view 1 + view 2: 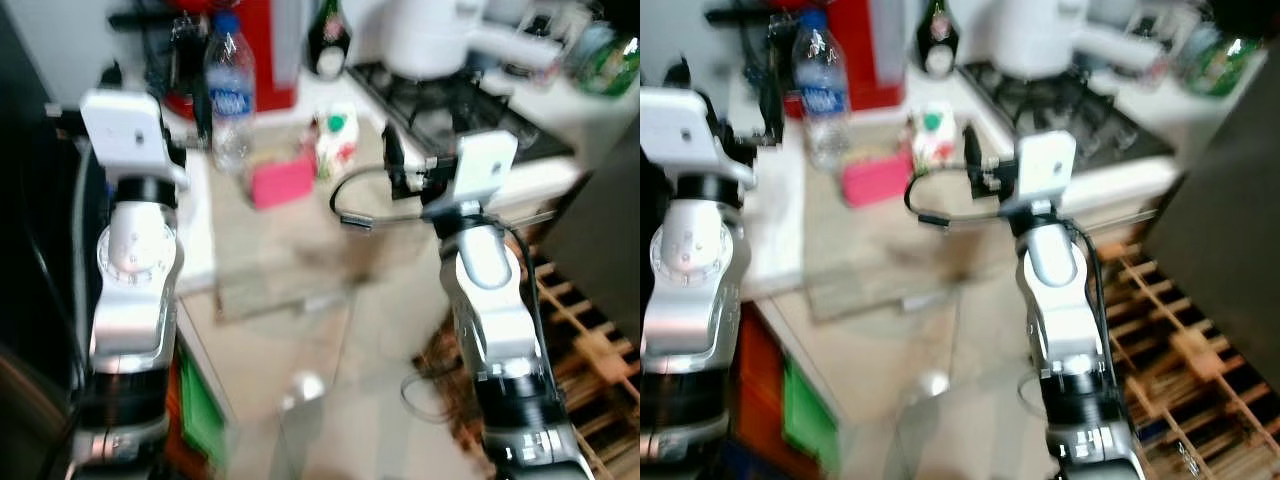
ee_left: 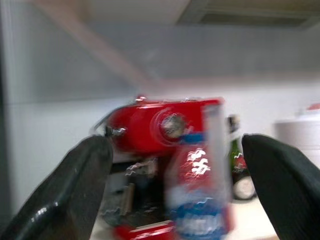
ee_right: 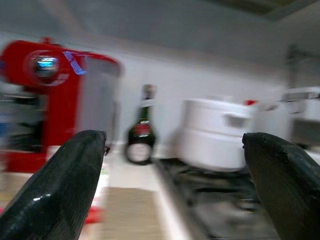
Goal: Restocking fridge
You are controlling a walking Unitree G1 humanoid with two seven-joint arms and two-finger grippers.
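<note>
— Grippers first: how do they stand?
— Left gripper (image 2: 172,190) has its fingers spread wide, gripping nothing; the water bottle (image 1: 229,95) stands upright just ahead, between the fingers in the left wrist view. Right gripper (image 3: 172,187) is likewise parted and empty.
— Beyond them?
— Red coffee machine (image 3: 47,95) behind the bottle; dark glass bottle (image 3: 141,135) and white pot (image 3: 212,132) ahead of the right gripper.

Water bottle (image 1: 229,90) left — pot (image 1: 430,38) on stove (image 1: 462,112) right.

Bare counter centre (image 1: 300,250); water bottle (image 1: 229,90), pink box (image 1: 283,180), carton (image 1: 337,142) crowd back.
</note>
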